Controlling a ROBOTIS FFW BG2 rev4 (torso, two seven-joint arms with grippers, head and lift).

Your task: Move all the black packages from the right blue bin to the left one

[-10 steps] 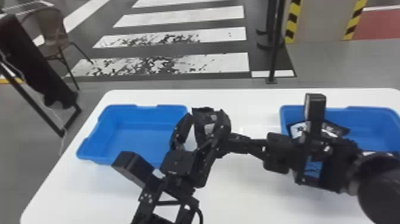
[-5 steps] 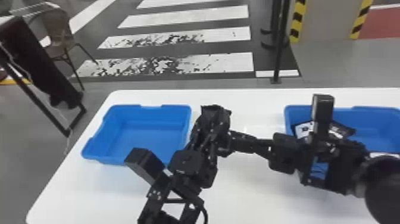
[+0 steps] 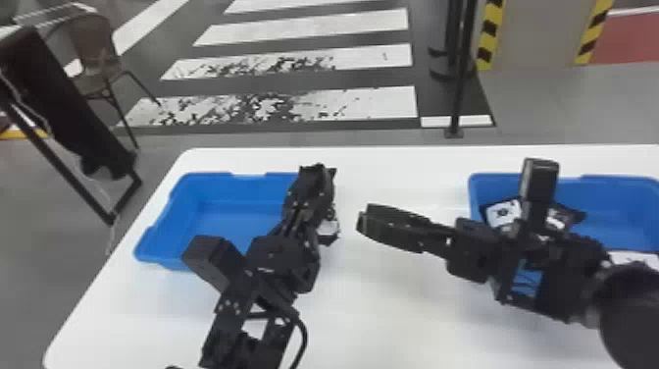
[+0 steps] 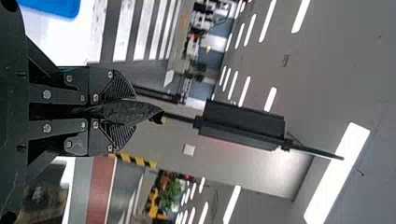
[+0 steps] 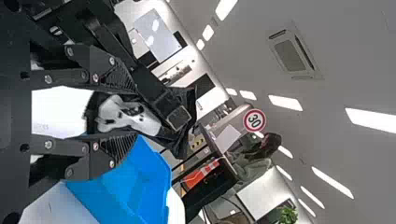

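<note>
The left gripper (image 3: 314, 194) is pinched on a black package (image 4: 133, 112), held over the inner edge of the left blue bin (image 3: 230, 216); its forearm crosses that side of the rim, while the outer and far rims run free, with white table (image 3: 402, 319) beyond them. The bin's floor is bare where it can be seen. The right gripper (image 3: 364, 223) points at it from across the table between the bins, its fingers apart with nothing clamped; in the right wrist view the package's white-marked face lies in line with the opening. A narrow strip of table separates the two in the head view. In the right blue bin (image 3: 618, 216), white-labelled black packages (image 3: 502, 213) sit near the inner wall, partly behind the right arm, which passes over the near rim. Half a second ago the grippers overlapped in the head view; now there is a gap, and the left gripper has shifted with the package towards the left bin, covering its inner far corner, which showed before.
</note>
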